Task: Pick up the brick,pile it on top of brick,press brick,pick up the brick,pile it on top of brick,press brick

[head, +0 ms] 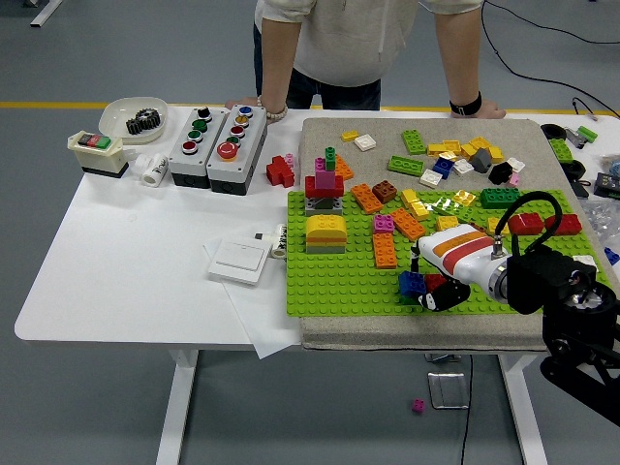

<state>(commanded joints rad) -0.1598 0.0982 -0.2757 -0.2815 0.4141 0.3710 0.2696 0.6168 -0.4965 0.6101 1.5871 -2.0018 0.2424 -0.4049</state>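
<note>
Working hand: our right hand (433, 288) reaches in from the right, low over the green baseplate (329, 286).
Fingers: curled around a blue brick (411, 283), pinching it; a red piece shows just beside it.
Brick position: at the fingertips, near the plate's front edge, right of centre.
Key relation: the orange brick (386, 250) lies up and left of the held brick, long axis front to back.
Nearer arm: ours on the right; the left is unseen.
Person: hands resting on the far edge.

right robot hand (436, 283) low at right, fingers curled downward, wrist level
</note>
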